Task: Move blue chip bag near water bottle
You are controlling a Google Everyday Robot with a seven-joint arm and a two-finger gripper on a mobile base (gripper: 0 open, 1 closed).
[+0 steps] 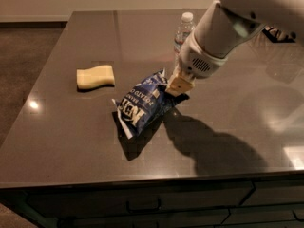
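The blue chip bag [142,104] is a crinkly dark blue bag with white lettering. It hangs tilted from my gripper [175,90], with its lower end near the dark table top. The gripper is shut on the bag's upper right corner. The water bottle [183,31] is a clear bottle with a white cap. It stands upright behind the gripper, partly hidden by my white arm [223,32]. The bag is to the front left of the bottle, a short way apart.
A pale yellow sponge [96,76] lies on the table [71,137] to the left of the bag. The table's front edge runs along the bottom, with dark drawers below. A dark object [280,32] sits at the far right edge.
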